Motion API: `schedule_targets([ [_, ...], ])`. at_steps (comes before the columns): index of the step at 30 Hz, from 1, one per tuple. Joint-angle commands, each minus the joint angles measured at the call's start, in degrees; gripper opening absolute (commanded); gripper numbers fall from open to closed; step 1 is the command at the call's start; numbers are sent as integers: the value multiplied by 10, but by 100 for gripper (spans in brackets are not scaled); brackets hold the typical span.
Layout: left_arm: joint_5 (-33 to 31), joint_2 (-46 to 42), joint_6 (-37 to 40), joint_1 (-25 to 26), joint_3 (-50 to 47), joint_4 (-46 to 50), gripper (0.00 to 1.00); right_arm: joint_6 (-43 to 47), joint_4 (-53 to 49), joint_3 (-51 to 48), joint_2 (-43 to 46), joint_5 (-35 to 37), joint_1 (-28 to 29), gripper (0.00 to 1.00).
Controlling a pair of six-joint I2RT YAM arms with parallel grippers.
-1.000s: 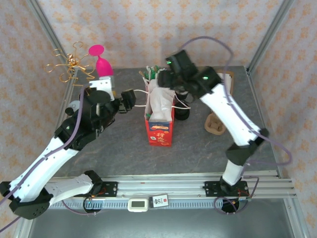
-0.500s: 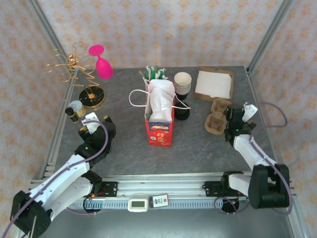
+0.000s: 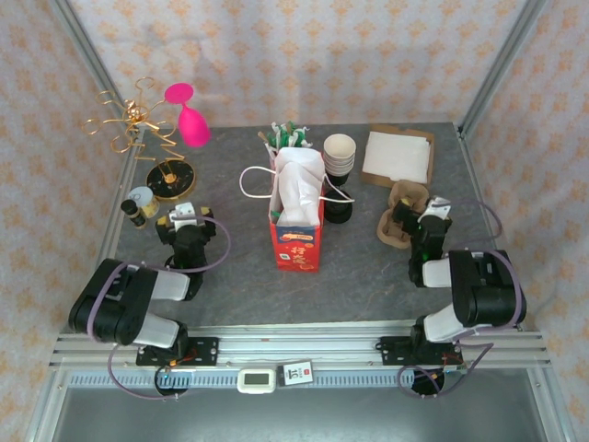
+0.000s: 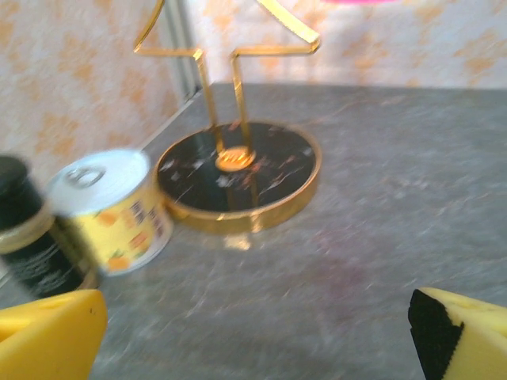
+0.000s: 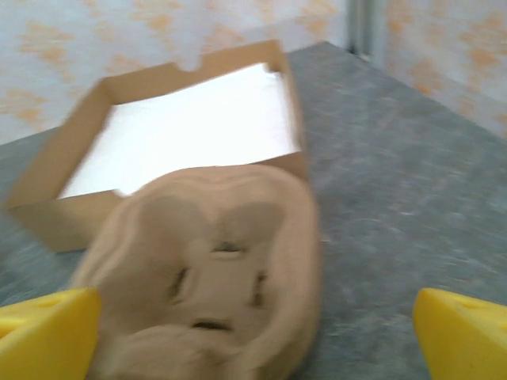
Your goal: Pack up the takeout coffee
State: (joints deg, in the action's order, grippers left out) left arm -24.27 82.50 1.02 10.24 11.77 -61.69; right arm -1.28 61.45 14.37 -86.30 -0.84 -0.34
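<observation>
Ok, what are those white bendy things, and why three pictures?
Those are two robot arms bolted to a grey table, each ending in a claw: the left gripper and the right gripper. One picture looks down from above; two come from wrist cameras, so the yellow corners are fingers. The left camera sees a gold wire stand on a black round base and a yellow tin can. The right sees a brown pulp cup carrier and a cardboard box. A red paper bag stands between the arms. Both claws are open and empty.

Place: robot lab cell, here and now.
Signs: aluminium frame [image 3: 502,64], base rail [image 3: 304,343], patterned panels [image 3: 322,64] round a grey table [image 3: 368,276].
</observation>
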Motion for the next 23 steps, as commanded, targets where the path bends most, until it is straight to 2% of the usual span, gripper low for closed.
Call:
schedule_targets([
  [1, 40, 25, 32, -15, -11, -167, 100, 32, 72, -5, -7, -24, 10, 100],
  [3, 103, 13, 10, -44, -11, -136, 100, 33, 104, -13, -14, -21, 11, 100],
  [5, 118, 28, 11, -53, -3, -144, 100, 35, 99, -12, -9, -15, 14, 100],
  [7, 139, 21, -4, -65, 13, -95, 100, 35, 85, -11, -6, -12, 16, 100],
  [9, 189, 48, -12, -88, 6, -125, 100, 35, 90, -12, -7, -12, 16, 100],
  [10, 198, 65, -15, -96, -3, -175, 100, 36, 90, -10, -7, -12, 16, 100],
  [12, 210, 45, -24, -102, 15, -99, 100, 35, 89, -11, -7, -12, 16, 99],
  [14, 208, 59, -20, -102, 3, -155, 100, 35, 91, -11, -8, -12, 16, 100],
  [16, 207, 50, -23, -102, 11, -118, 100, 36, 91, -10, -8, -12, 16, 100],
  [19, 205, 58, -20, -102, 3, -148, 100, 34, 84, -5, -12, -12, 16, 99],
  [23, 214, 55, -18, -102, 4, -143, 100, 35, 91, -11, -7, -11, 16, 100],
])
